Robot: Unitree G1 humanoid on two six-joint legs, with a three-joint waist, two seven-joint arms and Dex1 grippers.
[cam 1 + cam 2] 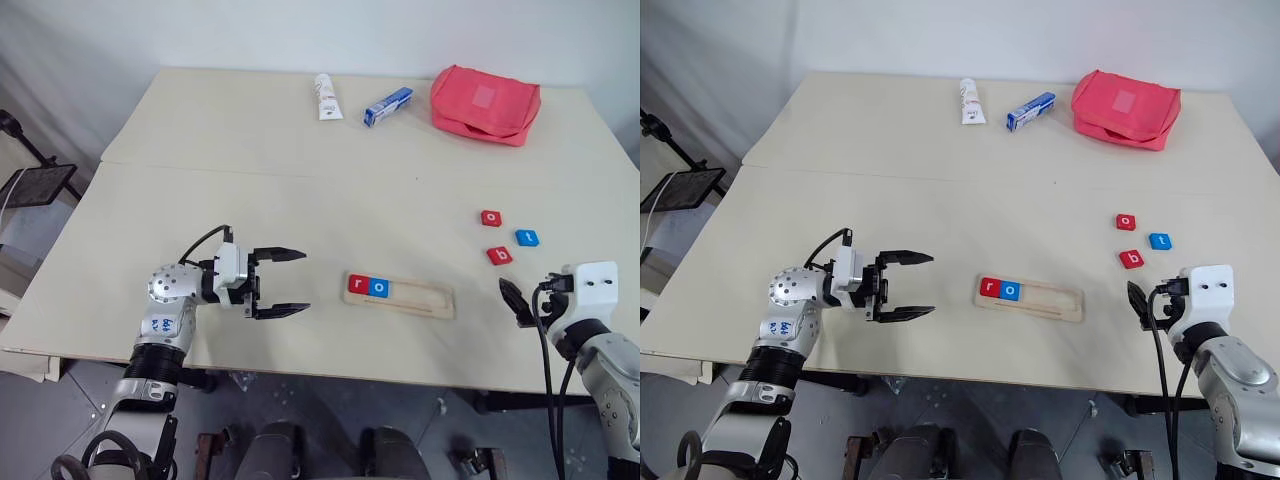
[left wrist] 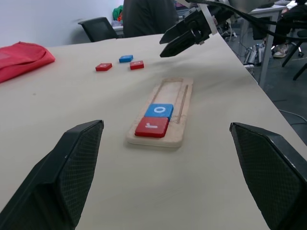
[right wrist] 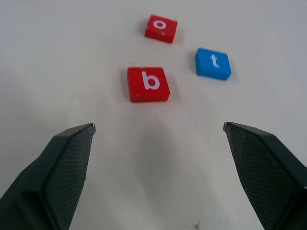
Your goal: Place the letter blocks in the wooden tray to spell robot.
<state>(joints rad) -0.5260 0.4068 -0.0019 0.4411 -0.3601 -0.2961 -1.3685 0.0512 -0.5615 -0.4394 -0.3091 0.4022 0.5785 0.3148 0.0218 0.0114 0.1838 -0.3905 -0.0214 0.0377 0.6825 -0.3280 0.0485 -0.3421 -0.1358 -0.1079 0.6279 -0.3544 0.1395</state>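
A pale wooden table (image 1: pixel 300 200) stands against a white wall, with grey floor below its near edge.

On the left, the left gripper (image 1: pixel 292 282) hovers level over the near part of the table, pointing right toward the tray. Its two black fingers are spread wide with nothing between them.

Just right of it, near the table's front edge, lies the tray (image 1: pixel 400 295), a long pale-wood strip. Two blocks sit side by side at its left end: a red "r" (image 1: pixel 358 284) and, touching it, a blue "o" (image 1: pixel 378 288). The other slots of the groove are bare.

Further right, three loose blocks lie flat on the table, near one another but apart: a red "o" (image 3: pixel 161 28) farthest from the robot, a blue "t" (image 3: pixel 213 63) to its right, and a red "b" (image 3: pixel 147 84) nearest the robot.

At the far right, the right gripper (image 3: pixel 158 132) points forward at these three, fingers spread wide and holding nothing.

Along the far edge lie a white tube (image 1: pixel 326 96), a blue-and-white box (image 1: pixel 388 106) and a red pouch (image 1: pixel 485 103).
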